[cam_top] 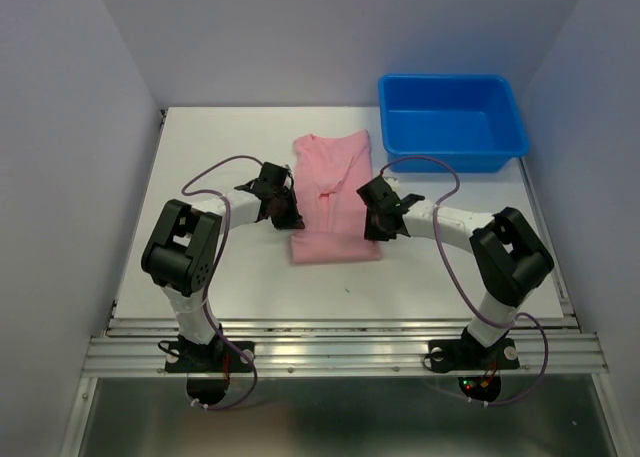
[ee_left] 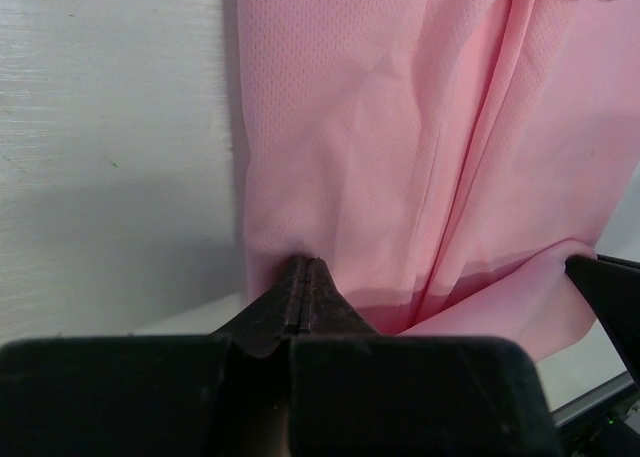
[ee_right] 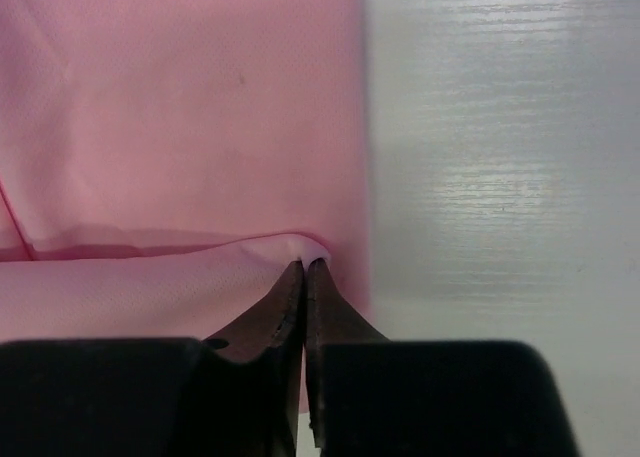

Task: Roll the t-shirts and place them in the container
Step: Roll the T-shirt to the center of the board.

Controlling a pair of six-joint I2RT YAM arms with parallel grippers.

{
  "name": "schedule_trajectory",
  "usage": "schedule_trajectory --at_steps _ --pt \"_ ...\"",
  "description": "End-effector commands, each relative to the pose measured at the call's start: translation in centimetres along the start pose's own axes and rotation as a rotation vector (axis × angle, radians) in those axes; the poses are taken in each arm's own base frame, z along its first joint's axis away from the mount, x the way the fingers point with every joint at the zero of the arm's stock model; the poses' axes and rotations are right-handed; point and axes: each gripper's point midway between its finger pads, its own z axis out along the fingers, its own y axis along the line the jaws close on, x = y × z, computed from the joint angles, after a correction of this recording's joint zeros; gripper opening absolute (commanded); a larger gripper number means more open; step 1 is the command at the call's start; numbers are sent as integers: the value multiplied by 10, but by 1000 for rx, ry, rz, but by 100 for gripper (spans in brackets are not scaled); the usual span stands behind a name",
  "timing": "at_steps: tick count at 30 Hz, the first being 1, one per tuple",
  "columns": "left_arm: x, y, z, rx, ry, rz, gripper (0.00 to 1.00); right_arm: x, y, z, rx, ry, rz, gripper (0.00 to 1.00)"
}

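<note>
the thin pink t-shirt (cam_top: 333, 182), laid in the middle of the desk (cam_top: 250, 277) with its near end folded over, could be lost from a shallow pinch, or rolled crooked if one side were led ahead. the left end effector (cam_top: 287, 215) was clenched at the shirt's left edge just beyond the fold, the right end effector (cam_top: 383, 224) on the fold's right corner, both arms reached inward and held low.

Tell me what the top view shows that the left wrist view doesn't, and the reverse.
Only the top view: the bin and the shirt's whole outline, its near end folded over. Only the left wrist view: the left pincer's tips shut on the shirt's edge, and the fine weave of the fabric. Both: the shirt, the table and the left pincer.
</note>
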Motion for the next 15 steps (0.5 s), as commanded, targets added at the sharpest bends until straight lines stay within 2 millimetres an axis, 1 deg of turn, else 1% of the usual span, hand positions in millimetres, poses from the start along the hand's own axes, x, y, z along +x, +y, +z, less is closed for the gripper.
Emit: schedule_trajectory --at_steps 1,3,6,10,15 --pt "12 20 6 -75 41 -6 0 -14 -5 -6 31 -70 52 1" --pt "13 22 5 -86 40 -7 0 -15 -10 -8 49 -88 67 1" --pt "14 25 6 -98 43 -7 0 -16 -11 -8 55 -93 71 1" --pt "13 23 4 -92 40 -3 0 -14 -10 -5 55 -84 72 1" --pt "8 22 0 -96 19 5 0 -12 -14 -2 76 -80 81 1"
